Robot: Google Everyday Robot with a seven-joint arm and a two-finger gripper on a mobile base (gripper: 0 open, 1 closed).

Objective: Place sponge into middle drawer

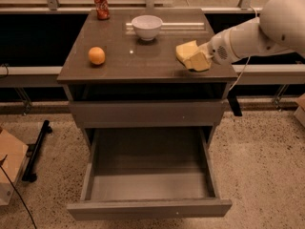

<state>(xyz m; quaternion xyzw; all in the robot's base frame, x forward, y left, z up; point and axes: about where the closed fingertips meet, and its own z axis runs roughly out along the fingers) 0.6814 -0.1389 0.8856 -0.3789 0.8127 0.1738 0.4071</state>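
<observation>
The pale yellow sponge [187, 52] is at the right side of the brown cabinet top [138, 56], held a little above it. My gripper [199, 61] comes in from the right on the white arm [257, 32] and is shut on the sponge's right end. The middle drawer [150, 208] is pulled wide open below, at the front of the cabinet. Its light grey floor shows nothing in it. The sponge is above and behind the drawer, over the cabinet top's right part.
An orange fruit [96, 56] lies at the left of the top. A white bowl [147, 26] and a red can [101, 5] stand at the back. A shut grey drawer front [147, 113] sits above the open drawer. A cardboard box [7, 168] and a black bar [35, 151] are on the floor at left.
</observation>
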